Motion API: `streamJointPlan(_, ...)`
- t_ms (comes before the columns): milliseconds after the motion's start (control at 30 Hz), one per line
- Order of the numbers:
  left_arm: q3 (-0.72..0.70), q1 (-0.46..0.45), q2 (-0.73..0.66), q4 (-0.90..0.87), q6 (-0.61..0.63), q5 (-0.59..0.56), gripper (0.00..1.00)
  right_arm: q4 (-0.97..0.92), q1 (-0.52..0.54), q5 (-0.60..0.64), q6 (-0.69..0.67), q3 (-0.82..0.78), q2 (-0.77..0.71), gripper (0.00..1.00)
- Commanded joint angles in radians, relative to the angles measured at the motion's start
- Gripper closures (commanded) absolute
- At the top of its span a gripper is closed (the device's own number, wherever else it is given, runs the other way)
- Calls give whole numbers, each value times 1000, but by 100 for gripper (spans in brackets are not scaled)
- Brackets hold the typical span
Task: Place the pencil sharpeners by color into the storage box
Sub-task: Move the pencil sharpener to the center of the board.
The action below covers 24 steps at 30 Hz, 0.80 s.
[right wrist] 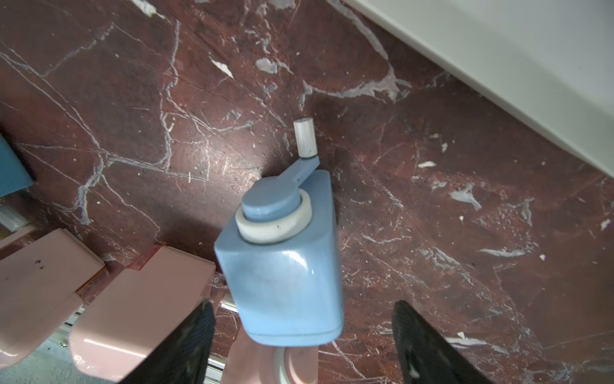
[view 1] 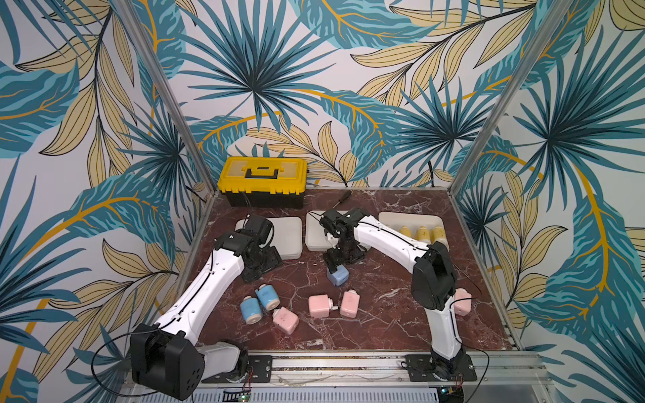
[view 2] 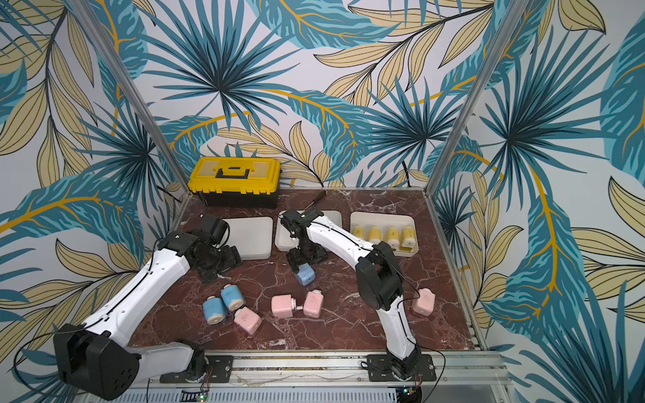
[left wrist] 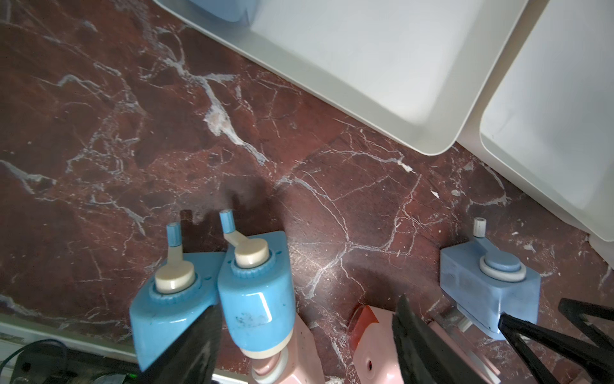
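Note:
My right gripper (view 1: 334,266) (right wrist: 304,342) is open low over the table. A pale blue pencil sharpener (view 1: 338,274) (right wrist: 282,266) stands just ahead of its spread fingers, untouched. My left gripper (view 1: 259,267) (left wrist: 305,342) hangs open and empty between the left white tray (view 1: 291,240) and two blue sharpeners (view 1: 250,310) (view 1: 268,296) (left wrist: 255,299). Pink sharpeners (view 1: 286,319) (view 1: 319,306) (view 1: 350,304) lie near the front, and one more (view 1: 462,301) is behind the right arm. Several yellow ones (view 2: 384,235) lie in the right tray (view 1: 391,218). In the left wrist view a blue shape (left wrist: 219,10) shows inside the left tray.
A yellow toolbox (view 1: 263,174) stands shut at the back left, with a screwdriver (view 1: 343,197) lying beside it. The middle white tray (view 1: 316,239) is partly covered by the right arm. Metal posts and a rail edge the marble table (view 1: 391,324).

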Motion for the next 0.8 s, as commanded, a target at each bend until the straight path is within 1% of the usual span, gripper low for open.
streamJointPlan(0,-23,43,-58,0,11,-2,17,-41,7,-14,-14,13,31,16)
streamJointPlan(233,-53,93,-79,1,32,9,17,-41,9,-60,-7,19,64,26)
streamJointPlan(367,-55,100,-78,2,43,9,17,-42,9,-74,-4,19,79,31)
streamJointPlan(633,-72,105,-86,7,55,11,17,-29,13,-99,36,8,117,47)
streamJointPlan(767,-75,108,-93,12,61,14,17,-23,12,-97,70,15,121,50)
